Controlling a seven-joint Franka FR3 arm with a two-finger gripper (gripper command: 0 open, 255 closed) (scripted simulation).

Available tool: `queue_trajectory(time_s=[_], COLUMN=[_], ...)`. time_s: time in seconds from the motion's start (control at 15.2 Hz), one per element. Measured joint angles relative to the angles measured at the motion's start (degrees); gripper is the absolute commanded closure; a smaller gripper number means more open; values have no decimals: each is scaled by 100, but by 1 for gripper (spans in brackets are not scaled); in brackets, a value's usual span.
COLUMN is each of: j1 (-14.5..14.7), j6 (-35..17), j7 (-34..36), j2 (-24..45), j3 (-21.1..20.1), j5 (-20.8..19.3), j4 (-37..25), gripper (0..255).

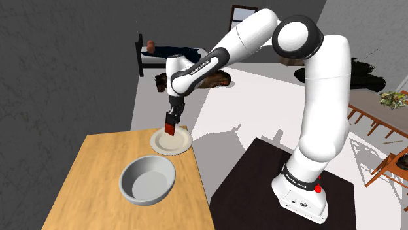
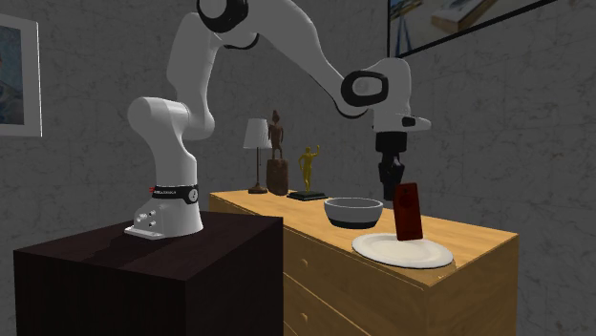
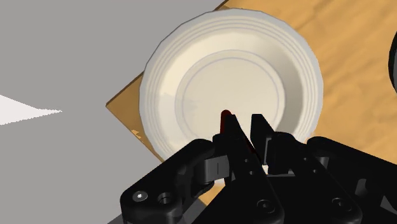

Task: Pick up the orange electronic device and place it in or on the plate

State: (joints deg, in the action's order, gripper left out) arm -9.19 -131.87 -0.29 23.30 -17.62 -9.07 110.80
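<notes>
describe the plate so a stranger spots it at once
Find the wooden cabinet top beside the stand. Near its corner lies the plate, by a bowl. It is flat and cream, below the red device in the gripper; the bowl is deep and grey.

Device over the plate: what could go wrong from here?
1. The gripper clasps the red-orange device by its top end, standing upright; released so, it may topple and slide off the shallow plate.
2. The plate sits at a corner of the wooden dresser, near two edges; a push while lowering could shove it off.
</notes>
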Motion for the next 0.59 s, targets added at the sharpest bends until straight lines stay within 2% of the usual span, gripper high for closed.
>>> queue_trajectory(time_s=[0.59], j1=[27], j6=[-180], j7=[42], j2=[157], j3=[38], j5=[-68], j4=[27], gripper=[255])
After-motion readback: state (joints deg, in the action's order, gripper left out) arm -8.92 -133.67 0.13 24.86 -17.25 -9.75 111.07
